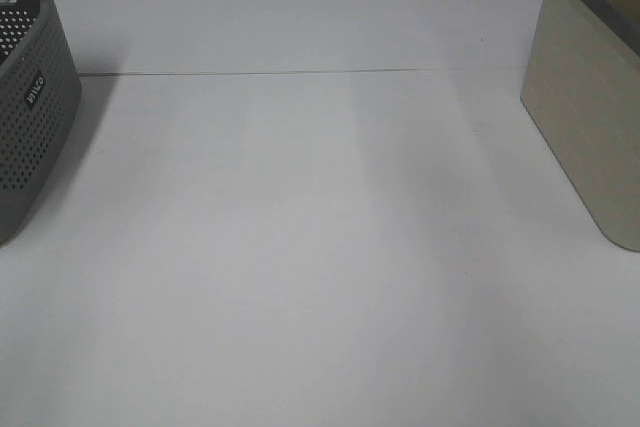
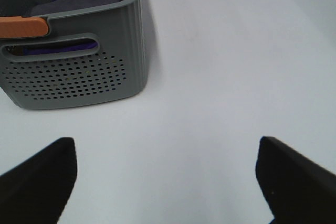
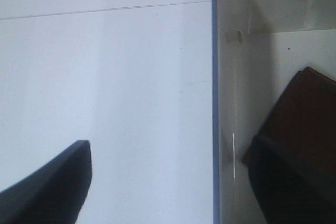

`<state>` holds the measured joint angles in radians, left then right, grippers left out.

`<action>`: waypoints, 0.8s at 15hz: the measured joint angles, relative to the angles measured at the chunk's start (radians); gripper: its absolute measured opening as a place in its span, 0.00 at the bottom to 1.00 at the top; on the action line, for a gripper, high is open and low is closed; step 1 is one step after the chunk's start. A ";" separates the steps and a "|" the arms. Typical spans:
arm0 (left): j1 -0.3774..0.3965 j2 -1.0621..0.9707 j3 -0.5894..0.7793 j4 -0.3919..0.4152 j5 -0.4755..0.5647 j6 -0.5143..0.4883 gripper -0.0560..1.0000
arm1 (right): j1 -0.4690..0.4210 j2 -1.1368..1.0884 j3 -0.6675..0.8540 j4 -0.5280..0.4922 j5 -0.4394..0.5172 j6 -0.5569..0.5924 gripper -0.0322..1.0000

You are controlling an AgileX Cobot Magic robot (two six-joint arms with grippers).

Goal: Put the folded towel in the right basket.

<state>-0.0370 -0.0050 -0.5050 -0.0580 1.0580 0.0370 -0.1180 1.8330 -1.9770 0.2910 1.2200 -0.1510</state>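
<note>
The exterior high view shows a white table [image 1: 320,247] with a grey perforated basket [image 1: 30,117] at its left edge and a beige basket [image 1: 585,117] with a dark rim at its right edge. Neither arm nor gripper appears in this view, and neither basket's contents can be read from it.

The left wrist view shows the left gripper [image 2: 165,177] with its jaws spread wide over bare table, holding nothing. The grey basket [image 2: 79,77] stands just beyond it, with an orange handle [image 2: 23,26] on its rim and dark purple and blue cloth [image 2: 73,1] inside.

The right wrist view shows the right gripper [image 3: 168,182] wide open and empty, straddling the rim of the beige basket [image 3: 231,103]. The folded towel [image 3: 302,124], dark brown, lies inside that basket, partly hidden behind one finger.
</note>
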 joint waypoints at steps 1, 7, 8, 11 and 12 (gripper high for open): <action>0.000 0.000 0.000 0.000 0.000 0.000 0.88 | 0.055 -0.053 0.039 -0.067 0.000 0.028 0.78; 0.000 0.000 0.000 0.000 0.000 0.000 0.88 | 0.100 -0.355 0.402 -0.180 0.000 0.043 0.78; 0.000 0.000 0.000 0.000 0.000 0.000 0.88 | 0.100 -0.425 0.485 -0.200 0.000 0.043 0.78; 0.000 0.000 0.000 0.000 0.000 0.000 0.88 | 0.100 -0.699 0.749 -0.239 0.000 0.044 0.78; 0.000 0.000 0.000 0.000 0.000 0.000 0.88 | 0.100 -0.771 0.817 -0.239 0.000 0.044 0.78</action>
<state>-0.0370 -0.0050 -0.5050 -0.0580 1.0580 0.0370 -0.0180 1.0620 -1.1600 0.0520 1.2200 -0.1070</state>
